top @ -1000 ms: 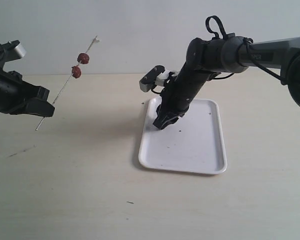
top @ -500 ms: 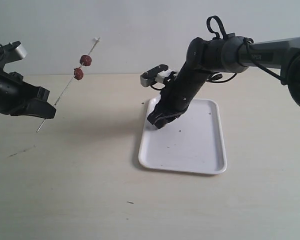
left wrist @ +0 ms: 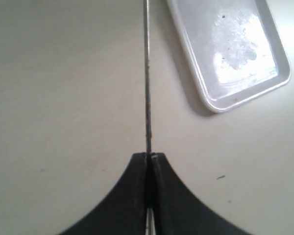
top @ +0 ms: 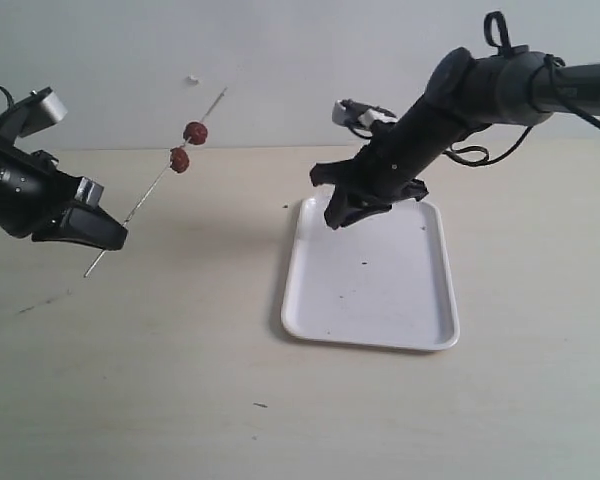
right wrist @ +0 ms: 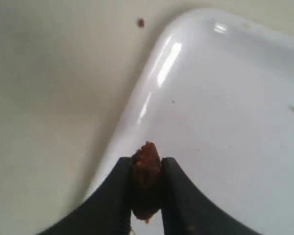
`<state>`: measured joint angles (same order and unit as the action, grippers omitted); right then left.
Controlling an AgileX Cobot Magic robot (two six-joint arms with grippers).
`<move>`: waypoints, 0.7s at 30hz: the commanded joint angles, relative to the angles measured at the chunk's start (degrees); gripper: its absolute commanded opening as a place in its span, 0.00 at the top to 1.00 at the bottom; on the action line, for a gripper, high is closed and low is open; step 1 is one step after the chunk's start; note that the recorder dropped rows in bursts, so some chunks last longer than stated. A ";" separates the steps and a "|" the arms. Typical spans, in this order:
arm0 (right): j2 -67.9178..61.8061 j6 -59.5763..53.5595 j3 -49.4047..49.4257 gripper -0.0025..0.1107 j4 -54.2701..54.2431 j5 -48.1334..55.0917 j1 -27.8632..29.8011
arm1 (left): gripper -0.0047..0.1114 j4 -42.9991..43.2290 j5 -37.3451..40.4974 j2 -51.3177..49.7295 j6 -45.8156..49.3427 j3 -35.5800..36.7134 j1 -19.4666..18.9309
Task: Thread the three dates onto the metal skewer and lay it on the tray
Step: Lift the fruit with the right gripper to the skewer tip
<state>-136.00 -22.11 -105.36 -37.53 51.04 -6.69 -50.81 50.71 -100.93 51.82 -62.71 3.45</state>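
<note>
My left gripper (top: 108, 235) is shut on the lower end of the thin metal skewer (top: 152, 190), which slants up and to the right above the table. Two dark red-brown dates (top: 195, 132) (top: 179, 160) sit threaded near its upper part. In the left wrist view the skewer (left wrist: 147, 78) runs straight out from my gripper (left wrist: 148, 157). My right gripper (top: 336, 217) hangs over the far left corner of the white tray (top: 380, 325), shut on the third date (right wrist: 147, 178), which shows between its fingers above the tray (right wrist: 225, 98).
A small brown crumb (right wrist: 141, 22) lies on the table beside the tray's corner. Tiny dark specks dot the tray's floor (top: 364, 264). A small dark mark (top: 260, 405) lies on the beige table near the front.
My right arm has lifted and swung, raising its gripper off the tray with the date in it. My left gripper and the skewer have shifted slightly to the right.
</note>
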 commanded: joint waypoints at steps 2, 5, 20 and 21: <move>0.94 -4.31 0.35 0.82 -18.19 0.09 2.98 | 0.96 -0.48 1.48 0.28 0.62 0.16 5.15; 0.94 -5.37 0.35 0.82 -18.93 0.09 3.34 | 0.96 -0.35 1.48 0.28 0.62 0.16 6.00; 0.94 -6.76 0.35 0.82 -35.04 -5.40 3.70 | 0.96 -1.70 -1.11 0.28 -2.61 4.16 9.24; 0.94 -6.76 0.35 0.82 -37.58 -5.33 3.70 | 0.96 -1.70 -1.61 0.28 -2.61 4.16 10.22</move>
<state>-135.54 -28.10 -105.36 -71.61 45.49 -3.16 -51.36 50.20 -100.93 49.22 -58.66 12.28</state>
